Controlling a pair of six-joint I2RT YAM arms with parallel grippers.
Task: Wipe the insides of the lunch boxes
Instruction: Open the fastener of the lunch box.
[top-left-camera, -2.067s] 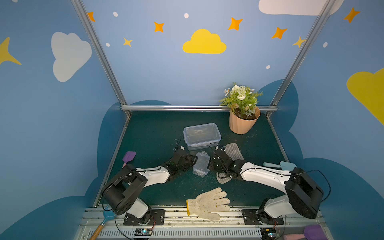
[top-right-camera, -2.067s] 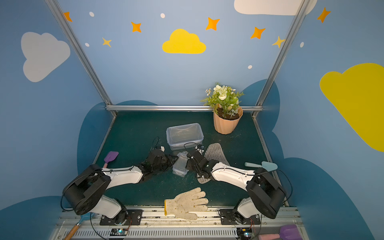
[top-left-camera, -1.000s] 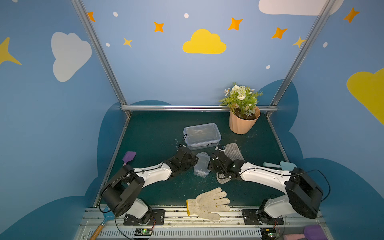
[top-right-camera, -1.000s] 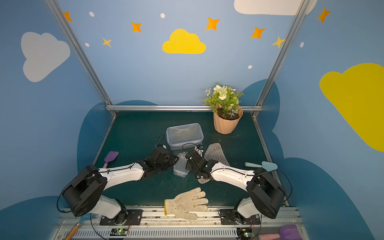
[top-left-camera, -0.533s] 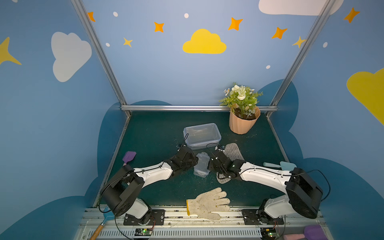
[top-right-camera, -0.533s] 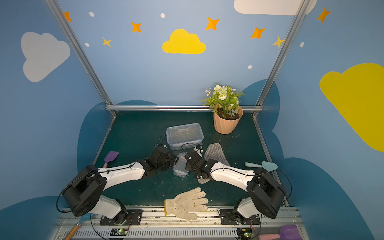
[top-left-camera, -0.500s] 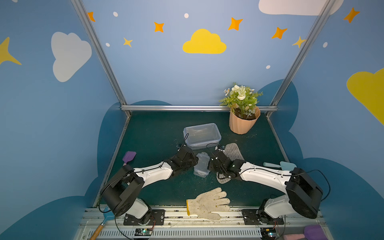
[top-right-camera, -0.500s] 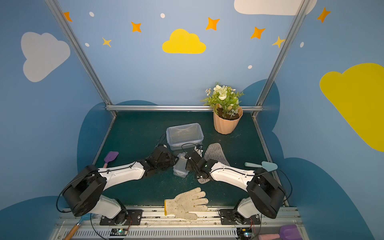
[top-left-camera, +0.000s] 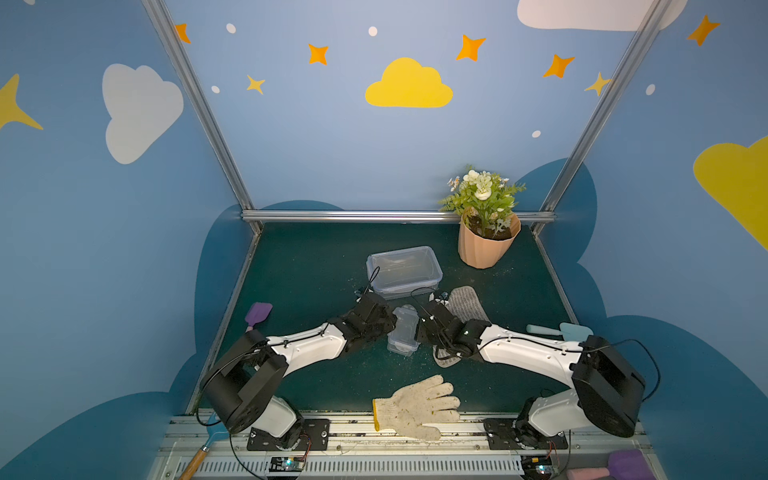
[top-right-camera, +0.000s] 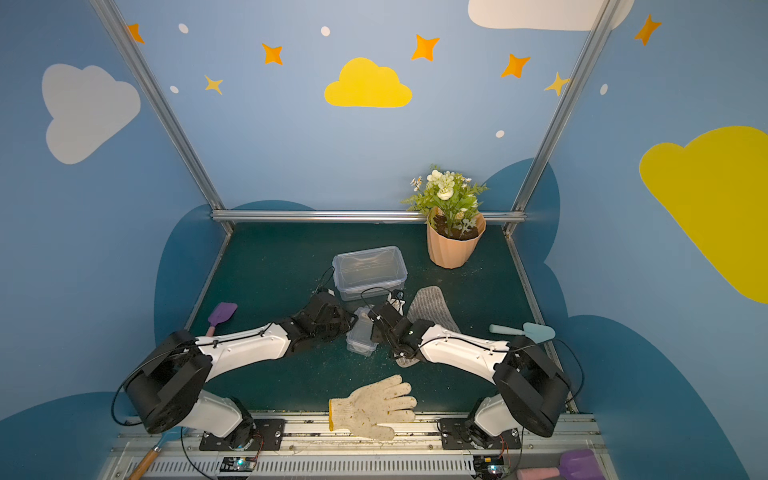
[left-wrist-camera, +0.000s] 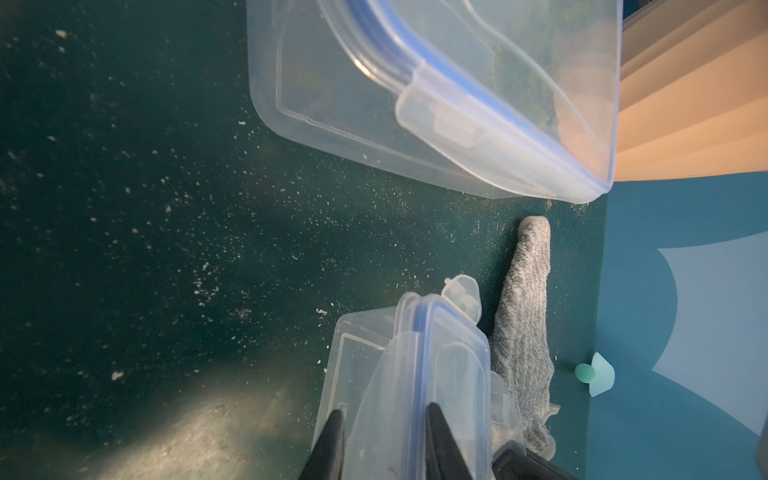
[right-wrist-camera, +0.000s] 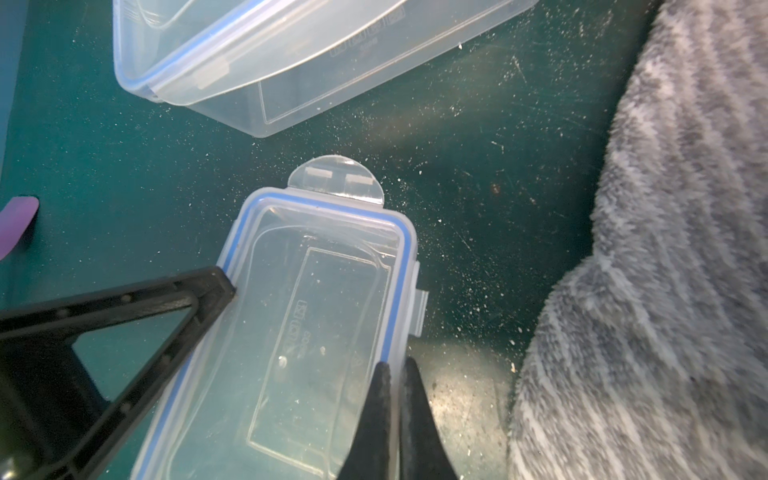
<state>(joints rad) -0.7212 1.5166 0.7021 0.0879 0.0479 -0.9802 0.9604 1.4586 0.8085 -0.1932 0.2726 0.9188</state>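
Observation:
The small clear lunch box (top-left-camera: 404, 332) (right-wrist-camera: 316, 311) lies on the green mat between both arms, its blue-rimmed lid on and the end clip flap open. My left gripper (top-left-camera: 386, 324) (left-wrist-camera: 384, 415) is shut on its left long side, one finger on each face of that edge. On the opposite rim, my right gripper (top-left-camera: 419, 328) (right-wrist-camera: 395, 368) is pinched shut on the lid. The large lunch box (top-left-camera: 403, 270) (left-wrist-camera: 374, 124) stands just behind, its lid resting on top, the clip flaps undone. A grey cloth (top-left-camera: 465, 303) (right-wrist-camera: 665, 249) lies under and beside my right wrist.
A peach flower pot (top-left-camera: 486, 249) stands at the back right. A white work glove (top-left-camera: 415, 405) lies at the front edge. A purple spatula (top-left-camera: 258, 311) is at the left and a teal scoop (top-left-camera: 561, 331) at the right. Crumbs speckle the mat.
My left gripper edged in and closed against the small lunch box early on. Over the last second neither arm nor the box has visibly moved.

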